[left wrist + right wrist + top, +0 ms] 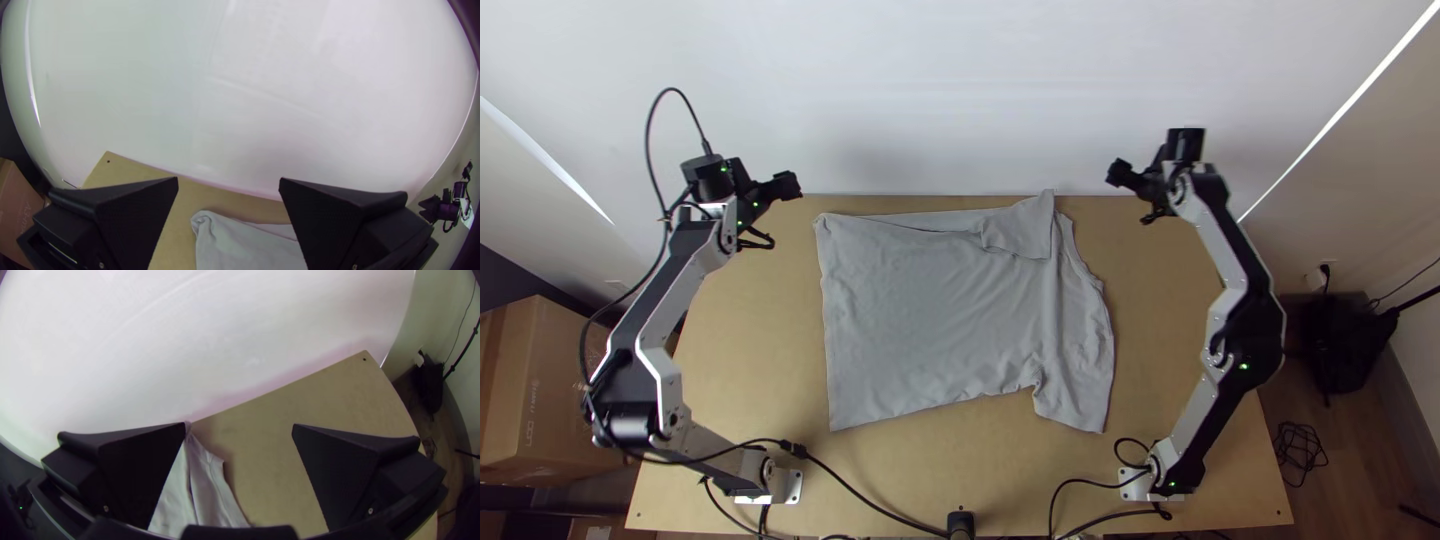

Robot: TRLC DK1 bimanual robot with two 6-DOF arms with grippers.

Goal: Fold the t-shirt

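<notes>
"So, how far along are you with the t-shirt (930,315)?"

"Not far, I judge. It lies on the table (1165,320), across the middle and up to the far edge, and most of it is spread flat. Toward the table's far edge, a flap (1020,228) is turned over onto the body, and a strip of cloth peeks out beyond the top layer. I take that for one side partly folded in, though I can't be sure."

"And what's left?"

"Nearly everything, by my reckoning. One sleeve (1077,395) sticks out toward the table's near edge, on the right, so that side wants tucking in. Then the body needs doubling over, likely more than once, into a neat packet."

"Where are your grippers?"

"Both by the table's far edge: my left gripper (229,181) toward its left end, my right gripper (239,425) toward its right. Each has its fingers wide apart, with no cloth between them."
</notes>
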